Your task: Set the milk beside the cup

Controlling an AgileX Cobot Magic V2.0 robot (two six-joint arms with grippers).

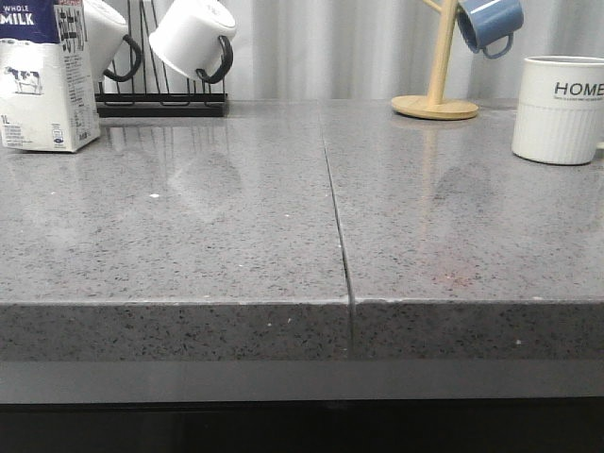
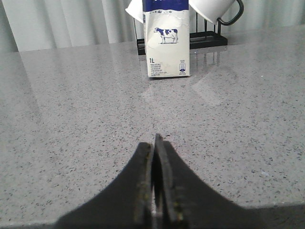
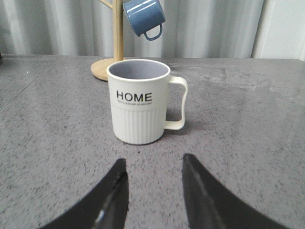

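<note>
Meanwhile, milk (image 2: 167,40) stood upright ahead of left gripper (image 2: 156,143), fingers pressed closed, empty. Right gripper (image 3: 155,183) gaped, empty, before cup (image 3: 138,101). Carton likely heavy, slick; grasp mid-body.

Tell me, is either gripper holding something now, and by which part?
Nothing is held. The left gripper is shut on nothing, short of the milk; the right gripper is open before the cup.

Grey speckled counter (image 1: 236,245): milk (image 1: 42,80), cup (image 1: 559,109), rack (image 1: 160,102), stand (image 1: 435,99).
</note>
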